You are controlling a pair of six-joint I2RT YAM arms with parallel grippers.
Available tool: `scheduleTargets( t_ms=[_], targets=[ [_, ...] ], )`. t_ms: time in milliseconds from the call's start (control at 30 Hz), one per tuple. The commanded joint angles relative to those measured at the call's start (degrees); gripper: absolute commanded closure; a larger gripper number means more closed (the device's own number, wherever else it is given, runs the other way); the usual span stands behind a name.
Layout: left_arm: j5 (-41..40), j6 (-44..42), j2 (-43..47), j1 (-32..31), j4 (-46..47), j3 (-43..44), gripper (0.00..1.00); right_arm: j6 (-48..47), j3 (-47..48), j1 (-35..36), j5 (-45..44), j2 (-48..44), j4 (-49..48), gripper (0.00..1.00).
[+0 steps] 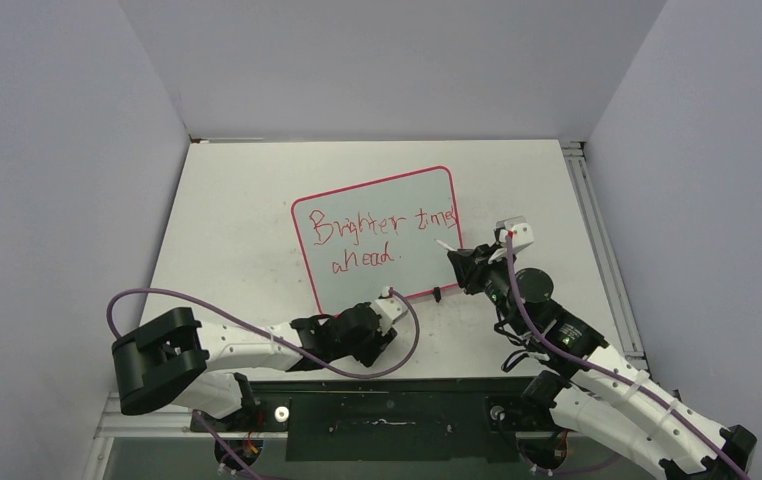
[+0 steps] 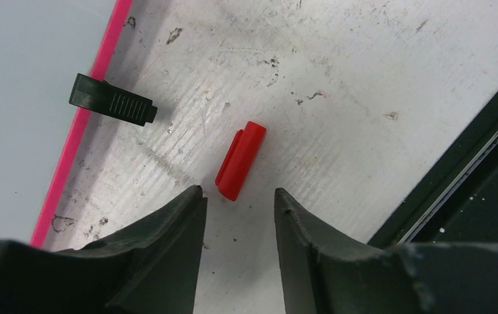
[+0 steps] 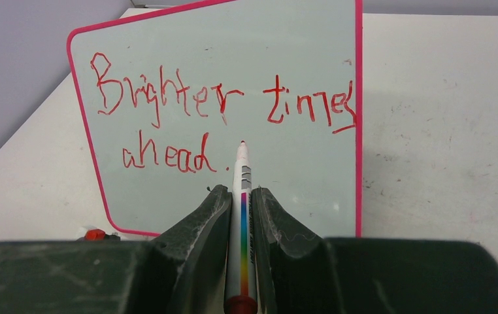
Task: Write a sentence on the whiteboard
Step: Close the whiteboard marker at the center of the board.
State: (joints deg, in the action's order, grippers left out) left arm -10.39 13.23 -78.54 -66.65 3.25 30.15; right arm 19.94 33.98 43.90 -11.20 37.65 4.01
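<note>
The whiteboard [image 1: 397, 270] stands on the table with its pink-red frame. The sentence [image 1: 382, 228], "Brighter times ahead.", runs across it in red on two lines. It is clear in the right wrist view [image 3: 220, 104], on the whiteboard [image 3: 298, 176]. My right gripper [image 1: 467, 262] [image 3: 236, 190] is shut on a white marker [image 3: 242, 196] with a rainbow stripe. The marker's tip points at the board just right of "ahead.". My left gripper [image 1: 382, 315] [image 2: 236, 191] is open and empty at the board's near edge. A red marker cap [image 2: 240, 160] lies on the table just ahead of the left fingertips.
A black foot [image 2: 110, 100] clips the whiteboard's pink frame [image 2: 96, 72] left of the cap; the same foot [image 1: 438, 293] shows from above. The table's dark front rail [image 2: 468, 163] runs close on the right of the left gripper. Grey walls enclose the table.
</note>
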Motion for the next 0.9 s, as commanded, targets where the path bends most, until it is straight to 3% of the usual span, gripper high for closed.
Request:
scheduleTargets(
  t_ms=[0,567,733,867],
  targets=[
    [-0.6,-2.5,-0.5,-0.1,2.2,3.1,0.62,0.6,0.1,-0.2,0.3,0.1,-2.2,0.95],
    [-0.2,-7.3,-7.2,-0.7,0.7,6.2,0.73,0.7,0.0,-0.2,0.5,1.9,-2.7,0.95],
    [-1.9,-7.2,-8.1,-1.4,0.0,6.2,0.84,0.7,-0.1,-0.3,0.6,2.3,-3.5,0.95],
    [-3.2,-5.9,-8.6,-1.9,0.0,6.4,1.00,0.5,0.2,-0.2,0.6,2.4,-3.3,0.95]
  ],
)
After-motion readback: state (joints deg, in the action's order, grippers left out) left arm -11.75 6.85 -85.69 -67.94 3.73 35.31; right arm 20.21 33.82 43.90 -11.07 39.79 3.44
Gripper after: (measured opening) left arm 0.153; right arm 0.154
